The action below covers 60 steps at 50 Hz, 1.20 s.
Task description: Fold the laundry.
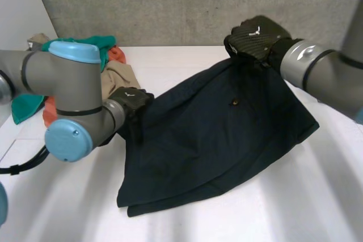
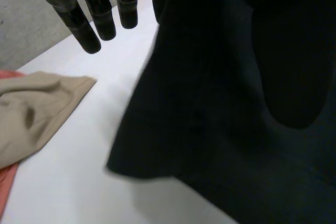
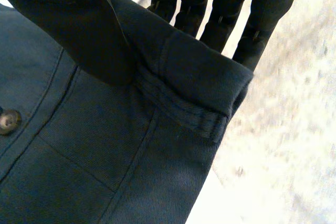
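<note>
A dark navy garment point(image 1: 215, 140) lies spread on the white table point(image 1: 317, 196), its far edge lifted. My right hand point(image 1: 258, 35) is at that far edge. In the right wrist view the thumb point(image 3: 63, 30) presses the folded waistband point(image 3: 184, 77) against the fingers point(image 3: 262, 9) behind it, so the hand is shut on the cloth. A button point(image 3: 8, 120) sits on the fabric below the thumb. My left hand point(image 1: 131, 100) rests at the garment's left edge. Its fingers point(image 2: 84, 24) hang straight and open beside the dark cloth point(image 2: 236, 129), above the bare table.
A pile of other clothes lies at the back left: a teal piece point(image 1: 93, 43), an orange one point(image 1: 116, 55) and a beige one point(image 1: 116, 75). The beige cloth point(image 2: 37, 108) lies close to my left hand. A grey concrete wall point(image 1: 187, 4) stands behind the table.
</note>
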### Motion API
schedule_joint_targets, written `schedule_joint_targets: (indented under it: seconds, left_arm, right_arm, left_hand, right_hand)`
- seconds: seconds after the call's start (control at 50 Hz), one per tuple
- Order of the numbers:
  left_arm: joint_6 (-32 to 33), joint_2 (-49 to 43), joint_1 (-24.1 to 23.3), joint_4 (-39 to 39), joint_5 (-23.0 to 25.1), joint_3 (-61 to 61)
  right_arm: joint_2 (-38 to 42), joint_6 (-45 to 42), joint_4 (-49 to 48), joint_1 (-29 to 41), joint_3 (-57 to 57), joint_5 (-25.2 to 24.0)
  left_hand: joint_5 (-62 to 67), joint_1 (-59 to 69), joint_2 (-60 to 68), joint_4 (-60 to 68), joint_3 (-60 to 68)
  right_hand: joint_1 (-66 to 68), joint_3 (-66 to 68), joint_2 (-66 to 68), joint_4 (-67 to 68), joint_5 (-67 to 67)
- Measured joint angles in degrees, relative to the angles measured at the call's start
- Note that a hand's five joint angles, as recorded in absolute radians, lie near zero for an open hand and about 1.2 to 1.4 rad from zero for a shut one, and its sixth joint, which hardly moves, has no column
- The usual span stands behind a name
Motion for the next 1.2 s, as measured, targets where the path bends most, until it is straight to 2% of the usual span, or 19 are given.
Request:
schedule_joint_targets:
  seconds: [0.04, 0.08, 0.12, 0.14, 0.16, 0.18, 0.2, 0.36, 0.4, 0.48, 0.58, 0.7, 0.82, 0.96, 1.1, 1.12, 1.14, 1.16, 1.2]
  left_arm:
    - [-0.1, -1.2, -0.6, 0.9, 0.3, 0.8]
    - [-0.2, -2.4, -1.2, 1.7, 0.5, 1.8]
    - [-0.2, -3.7, -1.7, 2.5, 0.5, 2.8]
    - [-0.2, -4.1, -1.9, 2.8, 0.5, 3.3]
    - [-0.2, -4.4, -2.0, 3.1, 0.4, 3.7]
    - [-0.1, -4.5, -2.1, 3.2, 0.3, 3.9]
    - [-0.1, -4.6, -2.1, 3.6, -0.1, 4.4]
    - [0.6, 0.2, -0.6, 13.0, -5.7, 8.5]
    - [0.6, 3.6, 0.3, 20.2, -6.9, 10.4]
    - [0.1, 9.7, 1.3, 33.2, -6.2, 12.7]
    - [-1.6, 14.3, 1.8, 42.3, -4.2, 13.0]
    - [-3.0, 14.7, 1.9, 41.2, -2.5, 7.9]
    - [-2.0, 12.2, 1.5, 39.0, -1.8, -4.7]
    - [3.0, 8.8, 0.0, 36.6, -2.0, -18.1]
    - [8.6, 9.7, -1.6, 31.6, -4.3, -26.4]
    - [9.2, 10.6, -1.8, 30.4, -4.9, -27.7]
    - [9.4, 11.0, -1.8, 30.1, -5.2, -28.1]
    - [9.8, 12.2, -1.9, 28.9, -5.8, -29.4]
    - [10.1, 13.6, -1.8, 28.0, -6.2, -31.0]
  right_arm:
    - [-3.9, -0.3, 0.0, 0.1, 2.8, -1.5]
    - [-6.6, -0.4, -0.1, 0.2, 4.9, -2.6]
    - [-8.9, -0.2, -0.3, 0.2, 6.8, -3.3]
    - [-9.6, -0.1, -0.4, 0.1, 7.4, -3.5]
    - [-9.9, -0.1, -0.6, 0.1, 7.8, -3.6]
    - [-10.0, 0.0, -0.8, 0.0, 7.9, -3.6]
    - [-9.9, 0.1, -1.2, -0.2, 8.1, -3.4]
    - [-2.8, -0.6, -7.6, -1.5, 1.8, 2.1]
    - [1.1, -0.8, -13.1, -1.6, -3.8, 6.0]
    - [5.3, -0.3, -26.7, -1.5, -12.1, 12.6]
    - [6.3, 1.7, -42.6, -1.2, -14.9, 16.2]
    - [6.0, 3.5, -45.3, -0.7, -9.8, 14.4]
    - [7.2, 3.2, -43.4, -0.8, 2.9, 11.7]
    - [11.8, -1.3, -39.6, -1.5, 15.5, 11.0]
    - [14.2, -8.1, -30.7, -1.6, 21.0, 11.4]
    - [13.9, -8.8, -28.6, -1.7, 21.7, 11.5]
    - [13.6, -9.1, -27.6, -1.7, 22.0, 11.5]
    - [12.4, -9.6, -24.9, -1.7, 22.9, 11.5]
    - [10.5, -9.6, -22.2, -1.8, 24.1, 11.5]
  left_hand:
    - [0.0, 0.0, 0.1, 0.0, 0.0]
    - [9.1, 10.9, 10.4, 9.8, 9.3]
    - [24.8, 29.6, 25.6, 26.1, 25.4]
    - [36.6, 43.6, 39.4, 38.5, 39.0]
    - [42.3, 49.3, 44.1, 44.3, 43.6]
    - [42.3, 49.3, 44.1, 44.3, 43.6]
    - [51.7, 55.4, 54.3, 54.2, 53.7]
    - [52.2, 55.4, 56.4, 56.7, 55.7]
    - [52.2, 55.4, 56.4, 56.7, 55.7]
    - [52.2, 55.4, 56.4, 56.7, 56.1]
    - [52.2, 55.4, 56.5, 56.7, 56.3]
    - [52.2, 55.4, 56.5, 56.8, 56.3]
    - [52.8, 55.4, 56.5, 56.8, 56.3]
    - [52.8, 55.4, 56.6, 56.8, 56.3]
    - [52.5, 55.0, 55.5, 55.7, 55.2]
    - [49.1, 50.5, 49.4, 50.4, 50.0]
    - [49.1, 50.5, 49.4, 50.4, 50.0]
    - [30.2, 27.6, 30.1, 31.1, 31.0]
    - [20.6, 18.7, 21.6, 21.7, 21.7]
  right_hand:
    - [0.0, 0.0, 0.1, 0.0, 0.0]
    - [0.0, 0.0, 0.1, 0.0, 0.0]
    - [0.0, 0.0, 0.1, 0.0, 0.0]
    - [0.0, 0.0, 0.1, 0.0, 0.0]
    - [0.0, 0.0, 0.1, 0.0, 0.0]
    - [0.0, 0.0, 0.1, 0.0, 0.0]
    - [0.0, 0.0, 0.1, 0.0, 0.0]
    - [0.0, 0.0, 0.1, 0.1, 0.0]
    - [0.0, 0.0, 0.1, 0.1, 0.0]
    - [1.1, 0.0, 0.1, 0.1, 0.0]
    - [1.1, 0.0, 0.1, 0.1, 0.0]
    - [1.8, 0.0, 0.5, 0.1, 1.9]
    - [1.8, 0.0, 0.5, 0.1, 1.9]
    - [1.8, 0.0, 0.5, 0.1, 1.9]
    - [1.8, 0.0, 0.5, 0.1, 1.9]
    - [1.8, 0.0, 0.5, 0.1, 1.9]
    - [1.8, 0.0, 0.5, 0.1, 1.9]
    - [1.8, 0.0, 0.5, 0.1, 1.9]
    - [1.8, 0.0, 0.5, 0.1, 1.9]
